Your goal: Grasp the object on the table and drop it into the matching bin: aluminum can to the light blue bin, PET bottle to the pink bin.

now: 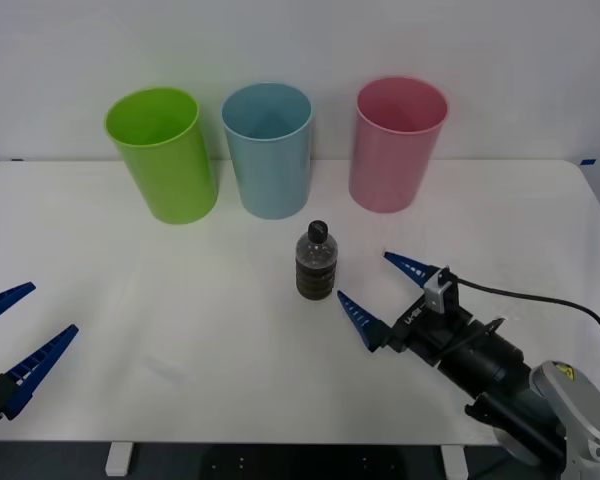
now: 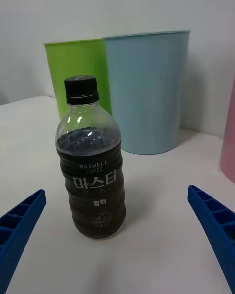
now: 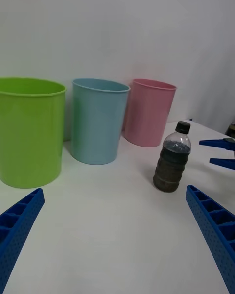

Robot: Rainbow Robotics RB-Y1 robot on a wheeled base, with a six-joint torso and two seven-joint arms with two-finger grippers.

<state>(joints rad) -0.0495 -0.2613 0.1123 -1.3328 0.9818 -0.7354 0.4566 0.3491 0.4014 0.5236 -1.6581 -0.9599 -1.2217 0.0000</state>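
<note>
The right gripper (image 1: 372, 297) hovers wide open and empty just beside the upright PET bottle (image 1: 316, 260) on the table (image 1: 180, 300), the left gripper (image 1: 15, 335) open near the front-left edge, lime green bin (image 1: 163, 152), light blue bin (image 1: 268, 148) and pink bin (image 1: 396, 142) behind, nothing between.

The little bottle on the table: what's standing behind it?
Behind the bottle stand three bins: lime green bin, light blue bin, pink bin. In the right wrist view it covers part of the green bin's lower wall.
</note>
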